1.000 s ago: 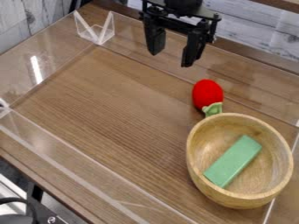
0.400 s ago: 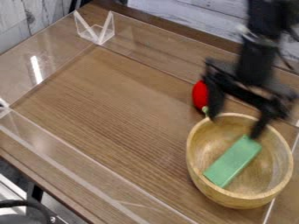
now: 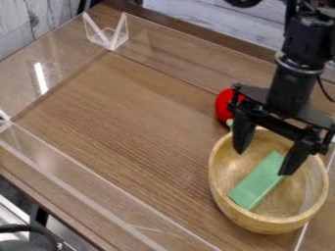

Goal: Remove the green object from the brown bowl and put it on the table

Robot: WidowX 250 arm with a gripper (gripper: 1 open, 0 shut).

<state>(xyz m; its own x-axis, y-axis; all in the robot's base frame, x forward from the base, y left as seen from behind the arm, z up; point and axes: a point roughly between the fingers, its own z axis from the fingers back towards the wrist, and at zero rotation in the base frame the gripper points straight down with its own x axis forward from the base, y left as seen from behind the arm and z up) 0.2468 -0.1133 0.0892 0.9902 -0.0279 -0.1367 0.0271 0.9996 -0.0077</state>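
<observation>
Green in colour, the green object [image 3: 260, 179] lies flat inside the brown bowl [image 3: 230, 150], slanted across the bowl floor and touching nothing else that we can see. We take the bowl as our reference. It sits on the tabletop [image 3: 118, 127], and a red strawberry toy [image 3: 233, 105] rests just beyond its far rim. The pincer [image 3: 276, 154] hangs directly above the bowl, pointing straight down, with its jaws spread wide and nothing between them. One fingertip stands over the empty bowl floor to the left, the other over the green object's upper end. We judge that this wide spread is kept so the jaws can straddle the bar. The bar is not yet gripped. We would expect the next move to need a descent into the bowl, clear of its thick rim.
</observation>
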